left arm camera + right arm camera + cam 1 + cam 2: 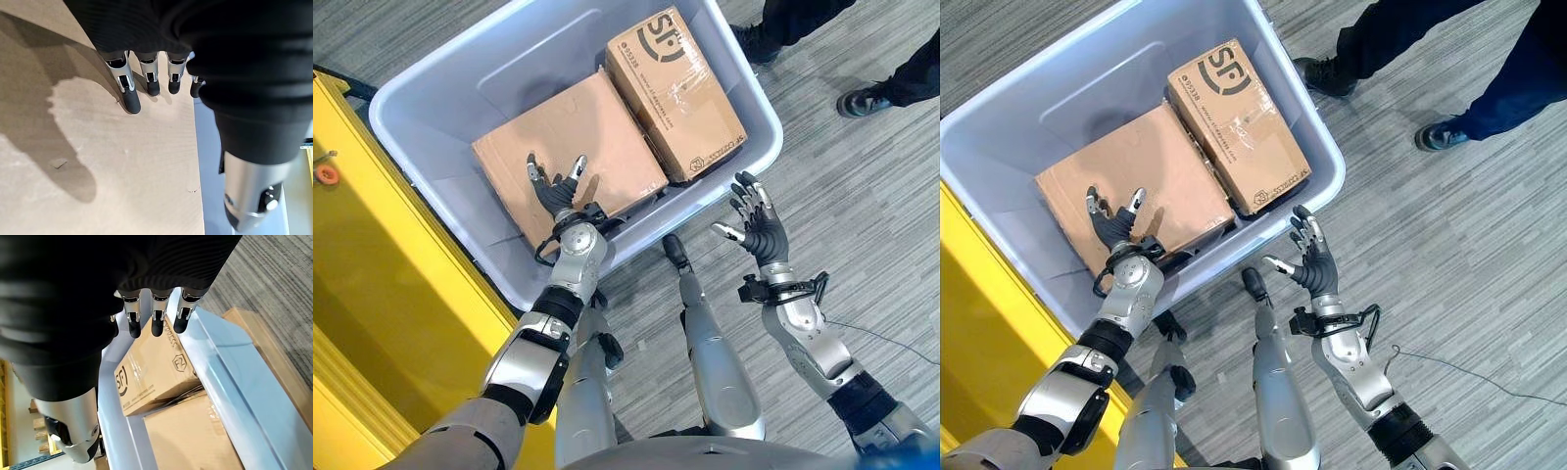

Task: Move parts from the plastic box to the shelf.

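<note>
— Where are the parts?

— In the plastic box (759, 122) on the floor. Two cartons, side by side: a plain cardboard box (570, 145) toward the robot's left, a printed cardboard box (675, 93) toward its right, both lying flat, the printed one a little tilted against the box wall.

— Nearer hand?

— The left hand (558, 196), clearly. Over the near edge of the plain cardboard box, fingers (128, 93) straight and spread, tips at or just above the carton top; cannot tell whether touching. Nothing held.

— And the other?

— The right hand (759, 227) outside the plastic box, above the floor just beyond its near right corner, fingers straight and splayed, empty. Aimed toward the printed cardboard box, with the box rim between.

— Long axis of the plain one?

— Running roughly from lower left to upper right in the head views, parallel with the long side of the plastic box. Left hand at the near long edge, about mid-length.

— So what counts for the next move?

— Probably a two-handed lift: left hand already on the near side, right hand needing to cross the rim and reach the far or right-hand end. Too broad for one hand, by the look.

— Bystanders?

— A person's legs and shoes (1440, 134) beyond the plastic box, well apart from both hands.
</note>
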Available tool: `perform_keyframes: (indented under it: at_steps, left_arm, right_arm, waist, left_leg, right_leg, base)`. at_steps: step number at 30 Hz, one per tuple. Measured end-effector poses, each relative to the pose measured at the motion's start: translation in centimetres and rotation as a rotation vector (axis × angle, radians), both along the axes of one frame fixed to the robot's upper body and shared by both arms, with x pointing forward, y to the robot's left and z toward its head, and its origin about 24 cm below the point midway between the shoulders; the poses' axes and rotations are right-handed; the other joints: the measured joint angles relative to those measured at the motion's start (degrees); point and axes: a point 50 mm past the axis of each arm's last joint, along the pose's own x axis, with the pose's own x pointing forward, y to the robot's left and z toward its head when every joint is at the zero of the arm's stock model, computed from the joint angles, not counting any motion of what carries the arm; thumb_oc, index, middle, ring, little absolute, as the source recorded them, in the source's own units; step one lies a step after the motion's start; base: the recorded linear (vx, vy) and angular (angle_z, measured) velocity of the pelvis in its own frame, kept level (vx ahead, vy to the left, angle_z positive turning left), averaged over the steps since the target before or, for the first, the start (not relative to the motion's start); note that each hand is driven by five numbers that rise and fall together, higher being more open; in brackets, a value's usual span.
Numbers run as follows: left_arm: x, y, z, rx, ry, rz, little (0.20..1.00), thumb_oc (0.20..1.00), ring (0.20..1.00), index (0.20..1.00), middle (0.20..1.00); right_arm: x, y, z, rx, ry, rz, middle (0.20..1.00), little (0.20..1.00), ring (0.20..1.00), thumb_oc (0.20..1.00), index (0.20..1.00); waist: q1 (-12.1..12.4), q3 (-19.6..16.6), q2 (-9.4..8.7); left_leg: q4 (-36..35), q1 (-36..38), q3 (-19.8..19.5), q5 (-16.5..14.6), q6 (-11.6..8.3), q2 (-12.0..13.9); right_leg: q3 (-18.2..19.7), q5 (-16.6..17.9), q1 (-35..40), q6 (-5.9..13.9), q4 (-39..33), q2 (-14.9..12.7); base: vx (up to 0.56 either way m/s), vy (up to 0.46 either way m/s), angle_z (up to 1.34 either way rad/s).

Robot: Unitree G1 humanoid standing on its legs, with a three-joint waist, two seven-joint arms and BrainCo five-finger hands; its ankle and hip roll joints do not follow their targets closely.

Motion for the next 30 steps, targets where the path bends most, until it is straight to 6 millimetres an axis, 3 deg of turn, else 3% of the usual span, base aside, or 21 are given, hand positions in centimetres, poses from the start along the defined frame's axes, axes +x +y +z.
perform_keyframes:
  at_steps: [10,23,30]
  left_arm:
    - [-0.2,0.1,-1.9,-0.014,0.095,-0.057,1.0,1.0,1.0,1.0,1.0]
    - [-2.6,-0.9,-6.9,-0.057,0.272,-0.102,1.0,1.0,1.0,1.0,1.0]
    - [-2.8,-1.1,-7.1,-0.066,0.277,-0.106,1.0,1.0,1.0,1.0,1.0]
  right_arm:
    - [-0.1,0.1,-0.2,0.019,0.011,0.008,1.0,1.0,1.0,1.0,1.0]
    - [-0.3,0.2,-0.5,0.026,0.03,0.03,1.0,1.0,1.0,1.0,1.0]
    - [-0.4,0.2,-0.6,0.019,0.029,0.044,1.0,1.0,1.0,1.0,1.0]
  waist:
    - [-0.47,-1.66,-0.33]
    - [0.84,-2.98,2.13]
    - [0.9,-2.94,2.32]
  left_leg:
    - [-0.02,2.26,-1.04,0.34,-0.13,0.51]
    - [-0.03,4.27,-3.26,0.59,-0.16,0.51]
    - [-0.03,4.32,-3.24,0.59,-0.15,0.11]
  right_leg:
    - [-1.45,-0.03,2.82,-0.14,0.06,0.27]
    - [-3.74,-0.28,6.45,-0.33,-0.73,-0.28]
    - [-3.77,-0.3,6.57,-0.29,-0.84,-0.7]
  base:
    - [-0.03,-0.014,0.03]
    - [-0.01,-0.004,0.07]
    - [0.0,0.004,0.0]
